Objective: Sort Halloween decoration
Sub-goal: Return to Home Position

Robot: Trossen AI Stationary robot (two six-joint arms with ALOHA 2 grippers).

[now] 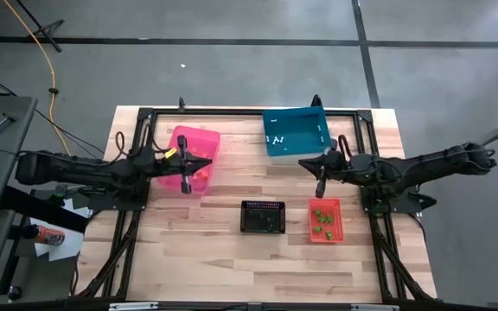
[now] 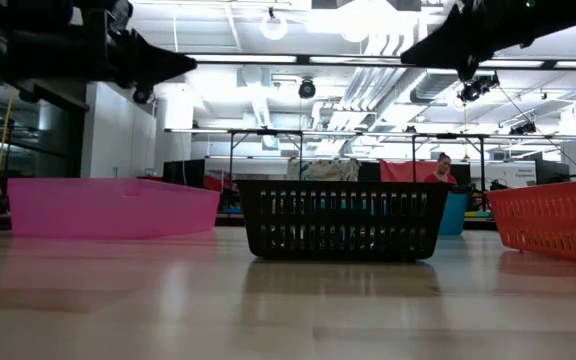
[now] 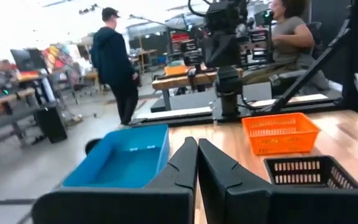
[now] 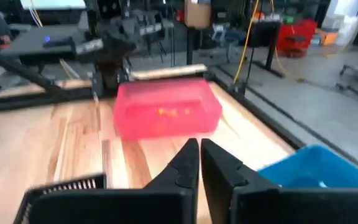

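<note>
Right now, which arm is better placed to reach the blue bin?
Right. The right gripper hangs just beside the blue bin's near edge, shut and empty. The left gripper, also shut, is over the pink bin, farther from the blue one.

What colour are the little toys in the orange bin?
Green toys, seen best in the high view.

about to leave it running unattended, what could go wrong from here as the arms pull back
Left pincer hangs over the pink bin; a dip while retreating might catch its rim and spill the orange trinkets. Right pincer sits between the blue bin and orange bin; a low swing could nudge either.
</note>
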